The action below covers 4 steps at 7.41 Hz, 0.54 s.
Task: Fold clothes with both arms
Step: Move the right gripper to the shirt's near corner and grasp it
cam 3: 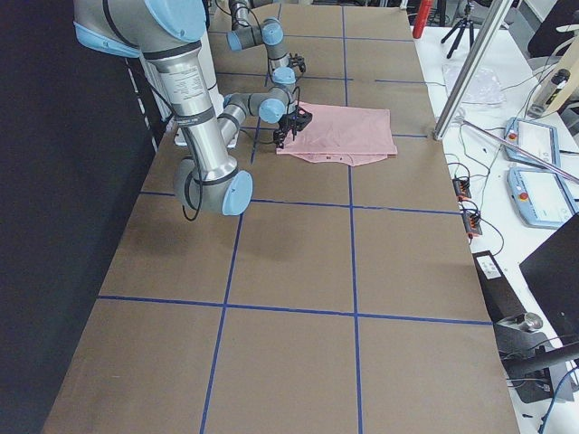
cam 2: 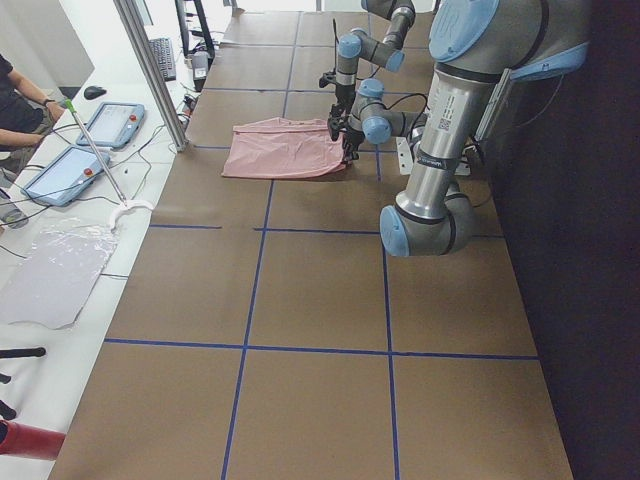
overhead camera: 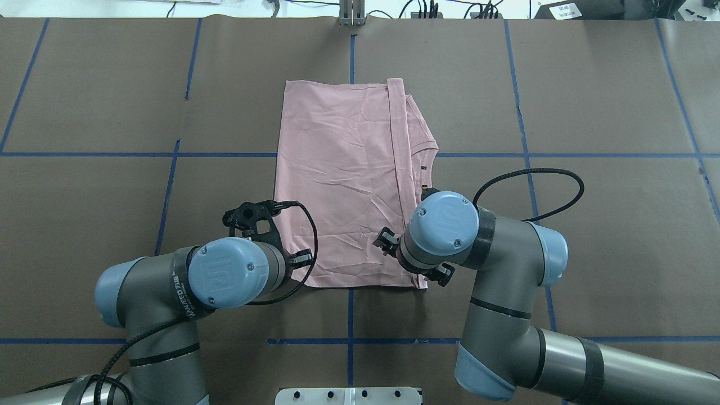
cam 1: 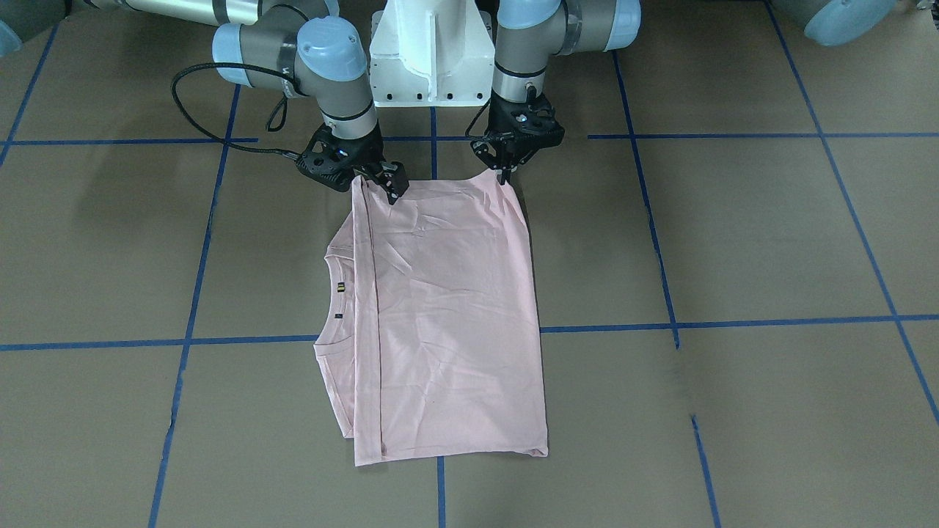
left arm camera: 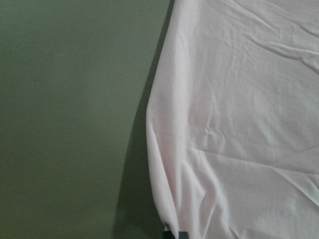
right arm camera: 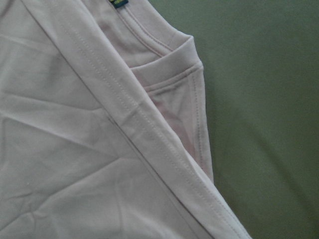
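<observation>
Both arms wait at the near edge of the pale pink T-shirt (cam 1: 447,315), which lies partly folded on the desk (cam 1: 733,257). My left end effector (cam 1: 505,174) has its fingers drawn together on one near corner, and the cloth peaks up slightly into them. My right end effector (cam 1: 392,185) sits on the other near corner, over the folded-in band; it is open there. From both, the shirt's long axis runs straight away from the robot, so I judge neither arm the nearer one. Beyond the right end effector, on its outer side, a small yellow-and-black neck tag (cam 1: 341,287) shows, too small to read. Each wrist joint cap (overhead camera: 444,222) carries a "UR" mark.
</observation>
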{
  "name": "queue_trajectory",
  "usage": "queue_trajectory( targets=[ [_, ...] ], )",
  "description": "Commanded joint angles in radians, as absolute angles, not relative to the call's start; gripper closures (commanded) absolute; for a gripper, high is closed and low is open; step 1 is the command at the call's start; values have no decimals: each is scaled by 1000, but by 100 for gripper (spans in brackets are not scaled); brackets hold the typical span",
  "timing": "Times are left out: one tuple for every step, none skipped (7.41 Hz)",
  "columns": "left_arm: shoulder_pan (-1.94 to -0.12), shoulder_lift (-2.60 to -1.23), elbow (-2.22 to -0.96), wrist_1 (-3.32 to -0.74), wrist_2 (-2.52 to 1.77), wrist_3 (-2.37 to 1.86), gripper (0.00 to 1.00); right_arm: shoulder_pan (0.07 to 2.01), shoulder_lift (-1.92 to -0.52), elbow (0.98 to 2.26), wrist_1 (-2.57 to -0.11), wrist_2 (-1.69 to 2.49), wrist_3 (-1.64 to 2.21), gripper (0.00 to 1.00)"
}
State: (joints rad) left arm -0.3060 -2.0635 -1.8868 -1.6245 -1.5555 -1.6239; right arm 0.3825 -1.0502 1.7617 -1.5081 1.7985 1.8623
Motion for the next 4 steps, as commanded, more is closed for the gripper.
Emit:
queue_trajectory(
  targets=[
    [-307, -2063, -1887, -1624, -1555, -1623, 100, 373, -1049, 1730, -1509, 1793, 1862, 0],
    [-307, -2063, -1885, -1624, -1555, -1624, 100, 373, -1049, 1730, -1509, 1793, 1862, 0],
    [-307, -2063, -1882, -1624, -1555, -1624, 100, 367, -1055, 1729, -1511, 1790, 1862, 0],
    [-307, -2063, -1882, -1624, -1555, -1624, 100, 365, -1055, 1729, -1511, 1787, 1862, 0]
  ],
)
